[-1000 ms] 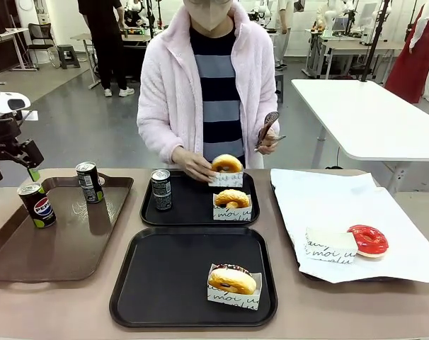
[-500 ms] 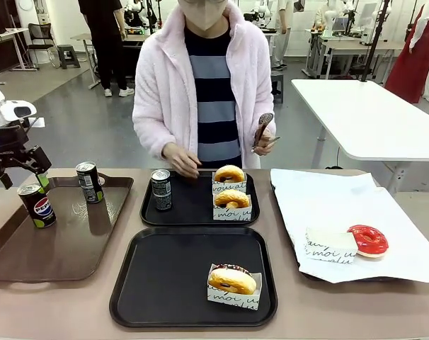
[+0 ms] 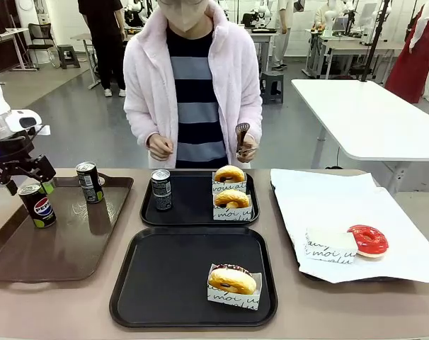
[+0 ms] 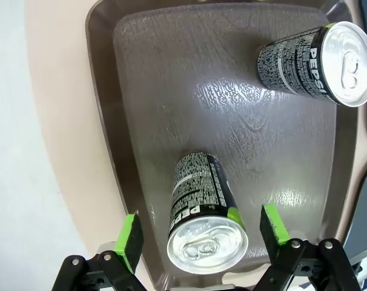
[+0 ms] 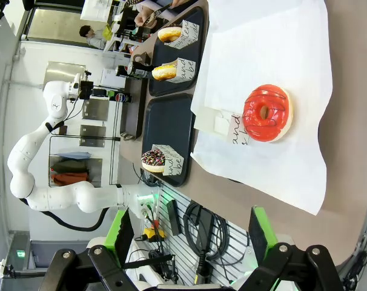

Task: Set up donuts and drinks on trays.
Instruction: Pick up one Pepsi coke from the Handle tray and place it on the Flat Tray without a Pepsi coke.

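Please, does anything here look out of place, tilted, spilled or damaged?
Nothing is spilled or tipped over. One odd thing: the red donut on the white paper lies mostly outside its sleeve, while the donuts on the black trays sit inside theirs.

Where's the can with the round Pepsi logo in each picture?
Front: Pepsi can, far left, on the brown tray.
Left wrist: can at bottom middle, between the open jaws.
Right wrist: can tiny, upper left, by the left arm.
Shared landmark: the brown tray.
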